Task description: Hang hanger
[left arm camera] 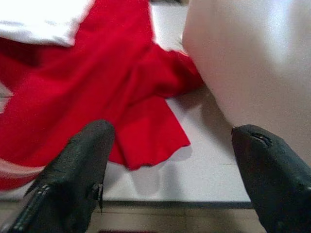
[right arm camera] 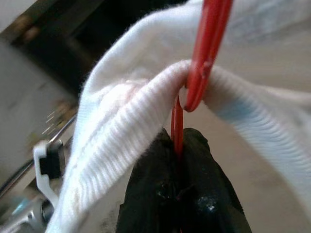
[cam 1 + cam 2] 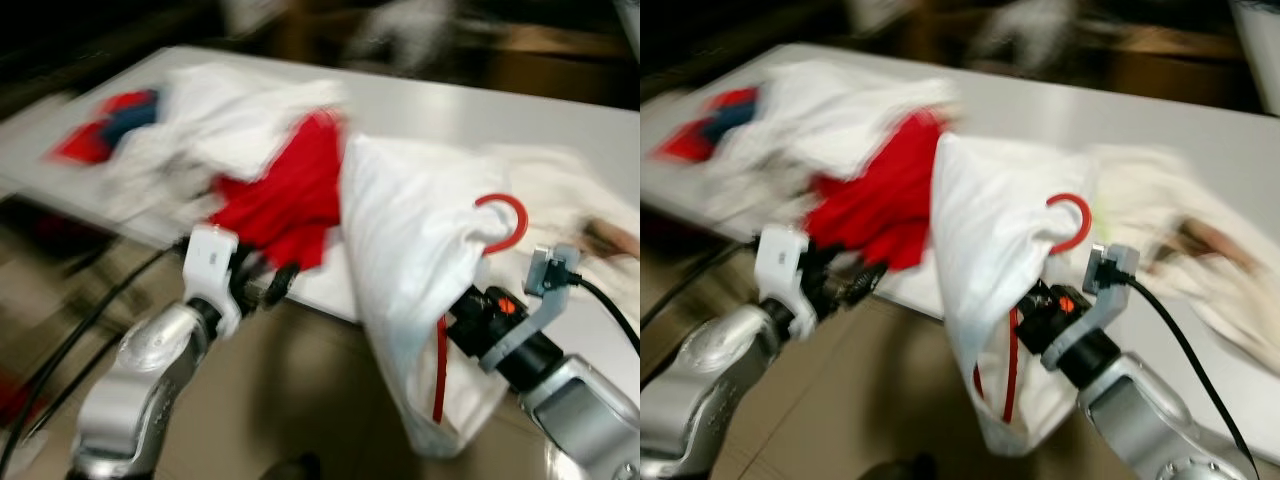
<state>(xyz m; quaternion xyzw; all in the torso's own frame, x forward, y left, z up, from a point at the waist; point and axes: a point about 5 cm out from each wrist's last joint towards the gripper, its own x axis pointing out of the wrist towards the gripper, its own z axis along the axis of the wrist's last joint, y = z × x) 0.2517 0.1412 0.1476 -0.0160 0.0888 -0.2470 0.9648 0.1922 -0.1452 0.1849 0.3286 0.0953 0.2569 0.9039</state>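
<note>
A red hanger [image 3: 505, 222] carries a white shirt [image 3: 410, 270], its hook poking out through the ribbed collar [image 2: 141, 121]. My right gripper [image 2: 179, 148] is shut on the hanger's red stem [image 2: 177, 126] just under the collar, holding the shirt up in front of the table edge. The shirt's lower part hangs below the tabletop. My left gripper [image 1: 172, 160] is open near the table's front edge, its fingers [image 1: 80, 165] pointing at a red garment [image 1: 97, 97] lying on the table, with nothing between them.
A white table [image 3: 450, 110] holds a heap of clothes: white pieces [image 3: 220, 110], the red garment [image 3: 285, 195], a red and blue item [image 3: 105, 125] at the far left, and a pale garment [image 3: 570, 200] at the right. Black cables [image 3: 90, 320] hang by my left arm. Tan floor lies below.
</note>
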